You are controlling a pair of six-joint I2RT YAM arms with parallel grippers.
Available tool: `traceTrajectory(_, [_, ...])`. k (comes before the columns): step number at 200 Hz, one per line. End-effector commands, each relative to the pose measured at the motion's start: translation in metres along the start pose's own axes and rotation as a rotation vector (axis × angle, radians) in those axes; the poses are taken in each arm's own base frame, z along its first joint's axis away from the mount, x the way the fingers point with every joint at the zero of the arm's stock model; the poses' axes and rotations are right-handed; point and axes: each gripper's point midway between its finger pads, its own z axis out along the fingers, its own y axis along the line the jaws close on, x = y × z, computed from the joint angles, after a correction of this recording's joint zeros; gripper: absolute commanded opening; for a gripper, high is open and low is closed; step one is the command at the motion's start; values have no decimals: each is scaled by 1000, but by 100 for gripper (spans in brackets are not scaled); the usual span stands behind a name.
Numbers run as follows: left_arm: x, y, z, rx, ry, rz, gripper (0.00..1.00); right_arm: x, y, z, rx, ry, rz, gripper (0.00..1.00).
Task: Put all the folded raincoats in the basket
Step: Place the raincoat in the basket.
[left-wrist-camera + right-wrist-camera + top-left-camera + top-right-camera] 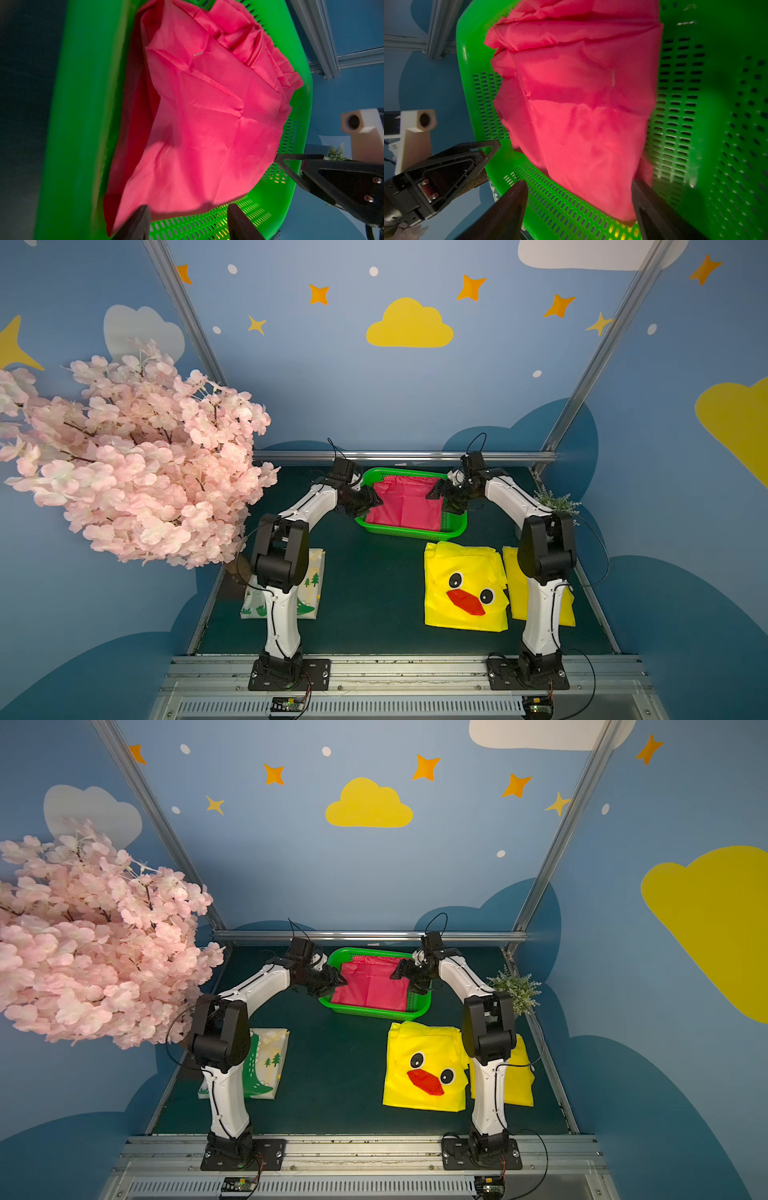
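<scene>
On the dark green table (pixel 374 593), the folded pink raincoat (pixel 405 502) is seen lying inside the basket (pixel 409 533), judged light, limp and slippery, best pinched at a thick folded edge, with the left gripper (pixel 376 502) and right gripper (pixel 432 491) spread apart and empty at its two ends.

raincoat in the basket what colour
Plain pinkish red raincoat, clearest in the left wrist view.

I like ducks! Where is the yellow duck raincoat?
In both top views, the duck raincoat lies on the mat beside the right arm, in front of the basket.
</scene>
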Motion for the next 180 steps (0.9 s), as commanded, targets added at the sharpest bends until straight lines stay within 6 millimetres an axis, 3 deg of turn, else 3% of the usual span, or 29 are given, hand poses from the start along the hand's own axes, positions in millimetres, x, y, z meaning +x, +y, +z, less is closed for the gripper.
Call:
traceTrajectory(1, [-10, -21, -24, 33, -48, 54, 64, -12, 25, -41, 0, -94, -73, 83])
traceTrajectory(57, [15, 4, -18, -19, -9, 22, 65, -1, 31, -40, 2, -69, -100, 83])
traceTrajectory(110, [40, 9, -24, -36, 7, 7, 65, 12, 43, -34, -19, -38, -124, 83])
traceTrajectory(180, [66, 8, -25, -48, 30, -26, 65, 27, 55, 4, -37, 62, -143, 83])
